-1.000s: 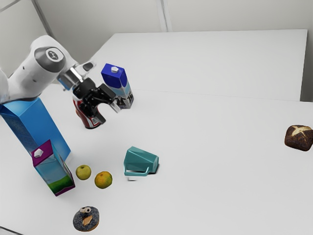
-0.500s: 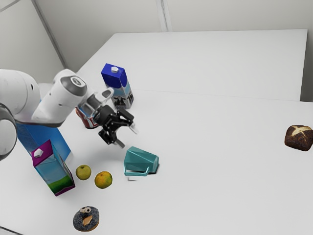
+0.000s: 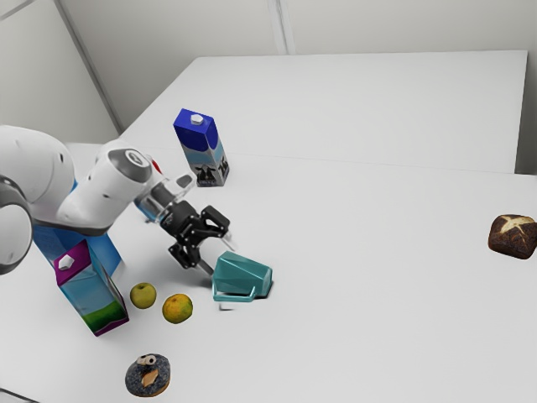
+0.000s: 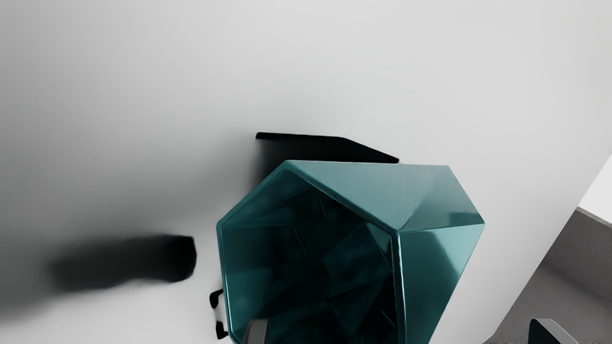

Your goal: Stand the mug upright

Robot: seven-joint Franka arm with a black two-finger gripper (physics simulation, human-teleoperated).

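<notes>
The mug (image 3: 242, 275) is lying on its side, low & just left of mid-frame in the ext. view, its mouth facing the gripper (image 3: 220, 258). The gripper's fingers are standing apart: in the wrist view one is crossing in front of the mouth, the other is staying outside. I'm not managing to tell if either is touching.

If a tip is bumping the rim, the mug's prob. sliding or rolling off, b/c nothing's holding it. If the fingers are pinching just one slanty side, it may be twisting & slipping out. The handle (image 3: 233, 297), pointing to the frame's bottom, may be getting in the way too. The orange (image 3: 177, 308) is sitting near, lower left, so a wide swing may be knocking it.

The tbl (image 3: 377, 336) is looking white & smooth. Pale walls (image 3: 403, 25) are rising along the top, w/ a seam near top mid.
</notes>
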